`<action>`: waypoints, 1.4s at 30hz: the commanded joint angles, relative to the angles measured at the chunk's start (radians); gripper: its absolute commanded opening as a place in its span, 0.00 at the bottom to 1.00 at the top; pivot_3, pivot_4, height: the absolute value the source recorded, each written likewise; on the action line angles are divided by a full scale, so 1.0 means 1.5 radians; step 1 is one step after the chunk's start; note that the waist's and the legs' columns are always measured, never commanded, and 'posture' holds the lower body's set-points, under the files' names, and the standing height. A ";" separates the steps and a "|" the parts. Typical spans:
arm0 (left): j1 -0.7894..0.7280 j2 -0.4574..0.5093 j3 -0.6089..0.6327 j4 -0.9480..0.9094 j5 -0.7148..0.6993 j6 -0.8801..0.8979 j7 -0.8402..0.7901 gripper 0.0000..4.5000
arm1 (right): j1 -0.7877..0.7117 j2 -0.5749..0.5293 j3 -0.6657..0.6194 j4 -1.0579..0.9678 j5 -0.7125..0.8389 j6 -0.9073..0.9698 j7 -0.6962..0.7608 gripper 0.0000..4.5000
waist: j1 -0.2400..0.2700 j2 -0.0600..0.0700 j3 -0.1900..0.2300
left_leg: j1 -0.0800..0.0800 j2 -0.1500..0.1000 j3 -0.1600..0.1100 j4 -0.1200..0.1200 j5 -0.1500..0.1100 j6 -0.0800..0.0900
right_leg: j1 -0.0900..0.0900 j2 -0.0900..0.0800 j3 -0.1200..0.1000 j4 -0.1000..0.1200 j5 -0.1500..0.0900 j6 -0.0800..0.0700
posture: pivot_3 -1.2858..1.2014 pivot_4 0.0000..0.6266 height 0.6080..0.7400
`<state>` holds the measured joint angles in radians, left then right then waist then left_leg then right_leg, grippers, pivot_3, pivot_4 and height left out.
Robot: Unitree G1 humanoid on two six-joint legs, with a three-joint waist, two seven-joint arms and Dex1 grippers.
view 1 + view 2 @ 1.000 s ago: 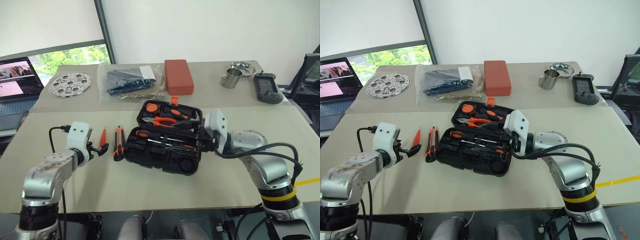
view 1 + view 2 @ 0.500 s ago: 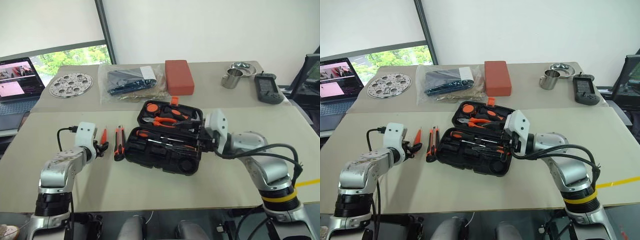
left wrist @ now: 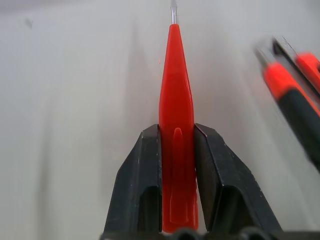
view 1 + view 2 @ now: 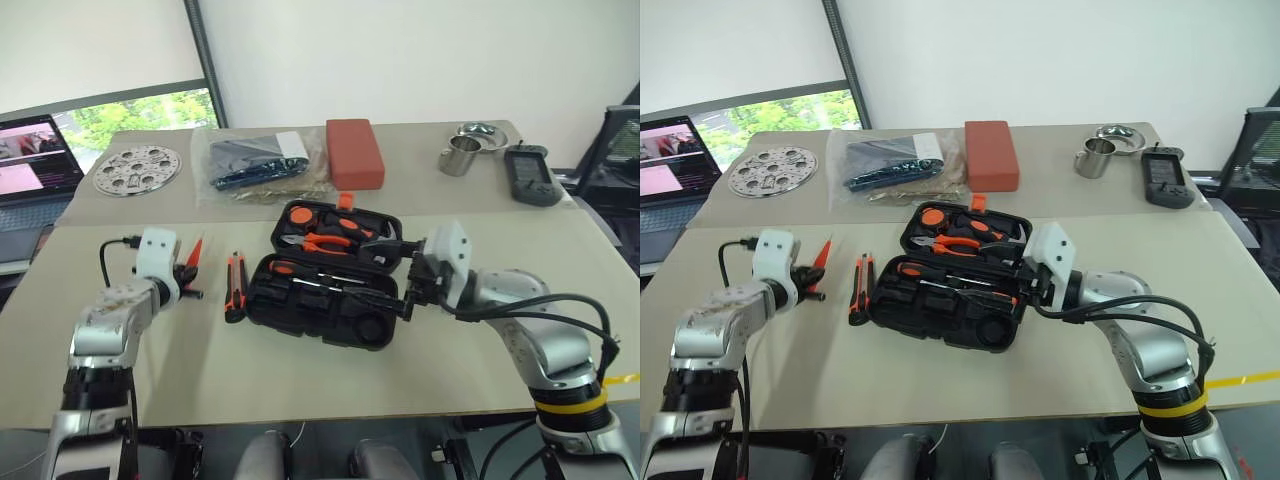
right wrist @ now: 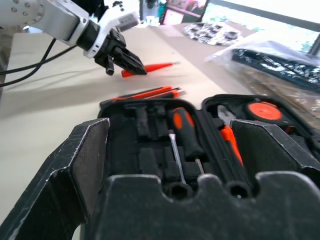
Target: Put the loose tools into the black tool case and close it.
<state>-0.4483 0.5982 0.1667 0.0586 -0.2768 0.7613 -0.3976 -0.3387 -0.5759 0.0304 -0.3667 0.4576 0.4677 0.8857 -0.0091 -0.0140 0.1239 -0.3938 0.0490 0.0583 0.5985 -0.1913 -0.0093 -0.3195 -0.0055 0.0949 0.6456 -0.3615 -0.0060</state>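
Observation:
The black tool case [image 4: 322, 334] lies open in the middle of the near table. Orange pliers and orange-and-black screwdrivers [image 5: 184, 131] sit in its recesses. My left gripper [image 4: 186, 280] is left of the case and shut on the handle of the slim orange screwdriver [image 3: 176, 100], whose tip points away from me. An orange-black utility knife [image 4: 236, 284] lies on the table between that gripper and the case. My right gripper [image 4: 405, 290] stands open at the case's right end, fingers [image 5: 80, 165] spread wide toward the case.
On the far table lie a clear bag with dark contents [image 4: 255, 160], a red-brown block [image 4: 355, 152], a steel cup [image 4: 458, 155] with a steel bowl [image 4: 483, 130] behind it, a grey handheld device [image 4: 526, 162] and a perforated metal disc [image 4: 137, 168]. A laptop [image 4: 30, 160] stands far left.
My left gripper went from open to shut on the slim orange screwdriver, moving forward and up a little. My right gripper stays open at the case's right end.

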 commanded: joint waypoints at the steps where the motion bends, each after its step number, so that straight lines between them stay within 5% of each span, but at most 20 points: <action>1: -0.101 0.045 -0.054 0.005 -0.021 -0.168 -0.220 0.10 | 0.014 -0.020 -0.053 -0.029 0.036 0.013 -0.005 1.00 | 0.009 0.000 0.000 | -0.001 0.000 0.000 0.000 0.000 0.000 | 0.000 0.000 0.000 0.000 0.000 0.000 | 0.52 0.24 1.00; 5: -0.166 0.082 -0.148 0.054 0.002 -0.335 -0.445 0.10 | 0.046 -0.053 -0.082 -0.031 0.045 0.005 0.015 1.00 | 0.011 0.003 -0.002 | 0.000 -0.002 0.004 -0.001 0.000 0.001 | 0.000 0.000 0.001 -0.002 0.000 0.000 | 0.52 0.24 1.00; 8: -0.274 0.069 -0.259 0.203 0.078 -0.507 -0.609 0.10 | 0.066 -0.067 -0.106 -0.043 0.058 0.008 0.016 1.00 | 0.012 0.003 -0.001 | 0.000 -0.003 0.006 -0.002 -0.001 0.002 | 0.000 0.001 0.001 -0.004 0.000 0.000 | 0.52 0.24 1.00; 17: -0.419 -0.031 -0.387 0.504 0.197 -0.736 -0.793 0.10 | 0.100 -0.068 -0.115 -0.088 0.065 0.012 -0.022 1.00 | -0.002 0.003 -0.001 | -0.004 -0.001 0.006 0.000 -0.002 0.004 | -0.002 0.007 0.003 -0.004 0.000 0.000 | 0.52 0.24 1.00; 27: -0.451 -0.062 -0.402 0.565 0.228 -0.747 -0.806 0.10 | 0.144 -0.097 -0.113 -0.108 0.057 0.009 -0.019 1.00 | -0.002 0.003 -0.001 | -0.007 0.000 0.002 0.003 -0.002 0.004 | -0.002 0.010 0.004 -0.002 0.000 0.000 | 0.52 0.24 1.00; 42: -0.393 -0.030 -0.392 0.494 0.255 -0.690 -0.782 0.10 | 0.131 -0.117 -0.086 -0.089 0.043 -0.003 0.010 1.00 | -0.003 0.003 -0.002 | -0.007 0.000 0.000 0.005 -0.002 0.005 | -0.002 0.011 0.004 -0.001 0.000 0.000 | 0.52 0.24 1.00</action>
<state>-1.0390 0.5430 -0.4495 0.8395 0.1020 -0.2934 -1.5866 -0.1187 -0.7464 -0.0908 -0.4892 0.5229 0.4897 0.8947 -0.0140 -0.0093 0.1216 -0.4046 0.0494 0.0584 0.6064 -0.1943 -0.0022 -0.3222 0.0105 0.1001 0.6447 -0.3617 -0.0055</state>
